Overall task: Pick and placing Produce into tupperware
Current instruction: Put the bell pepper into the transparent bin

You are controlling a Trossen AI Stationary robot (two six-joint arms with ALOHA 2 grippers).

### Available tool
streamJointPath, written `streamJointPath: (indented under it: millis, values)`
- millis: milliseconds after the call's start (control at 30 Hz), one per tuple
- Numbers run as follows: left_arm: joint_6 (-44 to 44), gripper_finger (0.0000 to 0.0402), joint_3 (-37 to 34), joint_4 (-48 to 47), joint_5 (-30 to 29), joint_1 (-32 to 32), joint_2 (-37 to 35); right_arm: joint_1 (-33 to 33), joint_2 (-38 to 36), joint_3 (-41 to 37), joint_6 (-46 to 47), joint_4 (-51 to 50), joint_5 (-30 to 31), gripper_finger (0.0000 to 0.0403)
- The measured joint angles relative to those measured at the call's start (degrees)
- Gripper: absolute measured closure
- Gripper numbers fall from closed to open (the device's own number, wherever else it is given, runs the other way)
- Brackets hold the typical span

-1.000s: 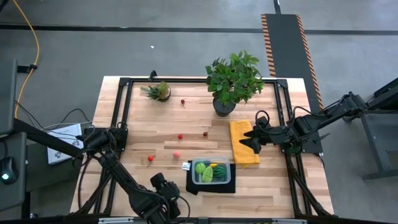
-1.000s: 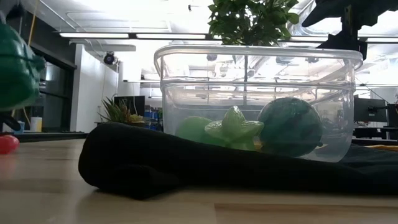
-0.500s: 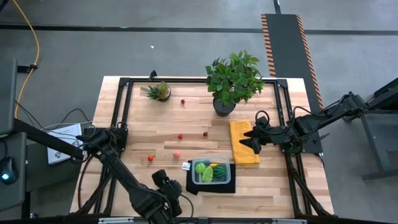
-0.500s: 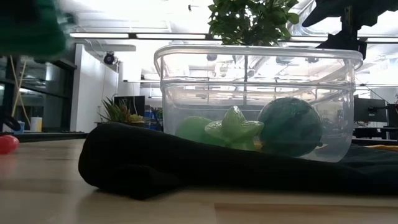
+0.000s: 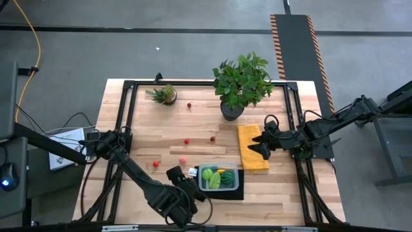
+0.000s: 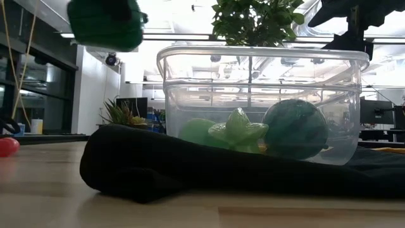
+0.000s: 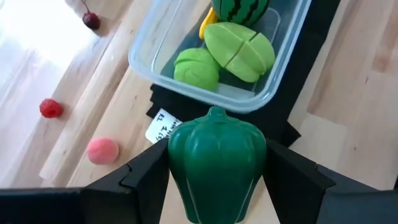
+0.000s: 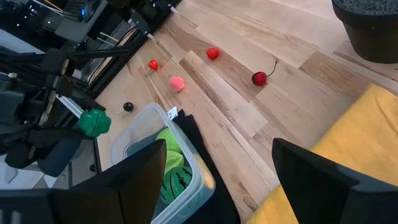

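My left gripper (image 7: 214, 171) is shut on a green toy bell pepper (image 7: 214, 162), hanging in the air just left of the tupperware (image 5: 219, 187); the pepper also shows in the low view (image 6: 104, 24) and the right wrist view (image 8: 94, 122). The clear tupperware (image 7: 143, 62) sits on a black mat (image 5: 219, 193) and holds a watermelon-striped ball (image 7: 241, 7), light green pieces (image 7: 239, 51) and a yellow piece. Red, pink and dark produce pieces (image 5: 183, 159) lie loose on the wood. My right gripper (image 5: 261, 147) hangs open over the yellow cloth (image 5: 251, 158). My left gripper pinches the pepper by two opposite sides (image 7: 174, 163) between its two fingers (image 7: 146, 171). The fingers slant down from the table's near left. The pepper is lifted clear of the table, its knobbed end (image 7: 216, 113) pointing away from the wrist toward the tupperware.
A big potted plant (image 5: 241, 84) and a small one (image 5: 164, 95) stand at the far side. A black frame (image 5: 125, 116) rims the table. A strawberry (image 7: 51, 108), a pink piece (image 7: 102, 150) and a cherry (image 7: 91, 20) lie left of the tupperware.
My left gripper has carried the pepper up and toward the table's far side, rolling a little on the way. Its grip has stayed the same. The right arm has kept still.
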Motion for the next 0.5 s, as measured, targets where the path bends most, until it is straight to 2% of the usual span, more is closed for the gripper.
streamJointPath:
  millis: [500]
  values:
    - [4.77, 0.0183, 0.75, 0.76, 0.04, 3.77, -0.81, 0.02, 0.01, 0.0, -0.42, -0.02, -0.11, 0.0121]
